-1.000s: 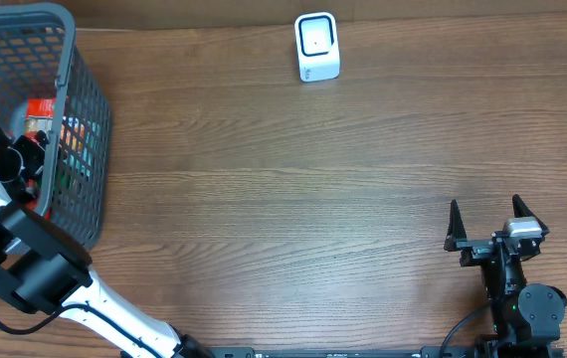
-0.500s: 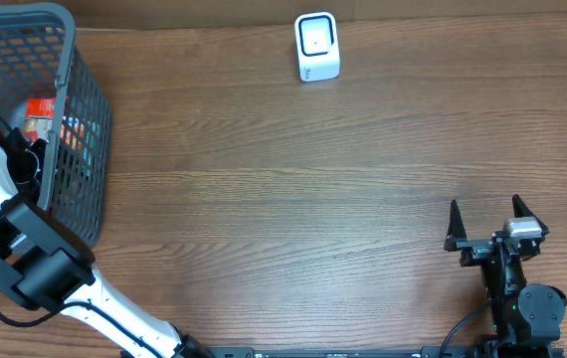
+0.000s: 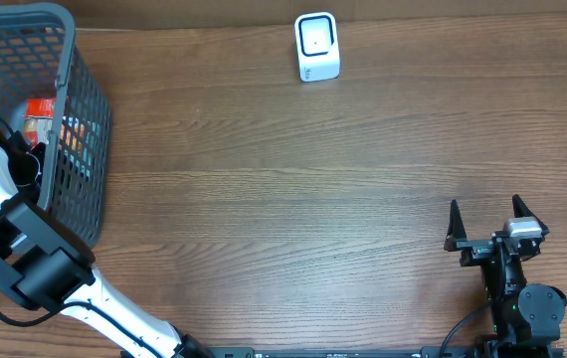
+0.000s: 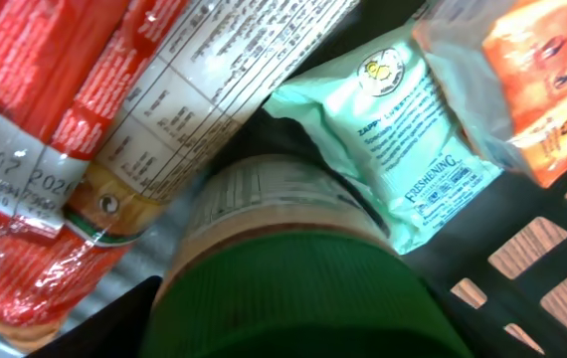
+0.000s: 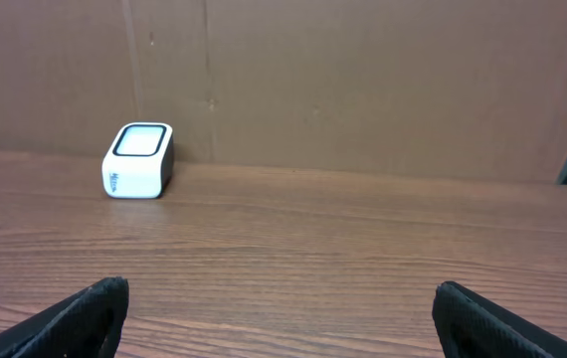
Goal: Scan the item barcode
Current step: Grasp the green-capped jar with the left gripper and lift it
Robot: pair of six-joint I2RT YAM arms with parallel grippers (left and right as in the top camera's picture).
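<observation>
Groceries fill the grey mesh basket [image 3: 83, 149] at the ten o'clock corner of the wooden table [image 3: 313, 199], and the left gripper [image 3: 31, 161] reaches down into it from the seven o'clock side. The left wrist camera sits right over a jar [image 4: 254, 194] with a green lid [image 4: 293, 288], which fills the lower middle of its view. A mint-green pouch [image 4: 413, 129] lies at the jar's two o'clock, touching it. Red packets [image 4: 25, 119] lie at its ten o'clock, and an orange packet [image 4: 547, 70] is farther out beyond the pouch. The fingers are almost wholly hidden by the lid, so I cannot tell whether this gripper is clenched on the jar or merely around it. The white barcode scanner [image 3: 317, 47] stands at twelve o'clock, well apart from the basket. The right gripper [image 3: 483, 209] rests at five o'clock, jaws spread wide and holding nothing.
</observation>
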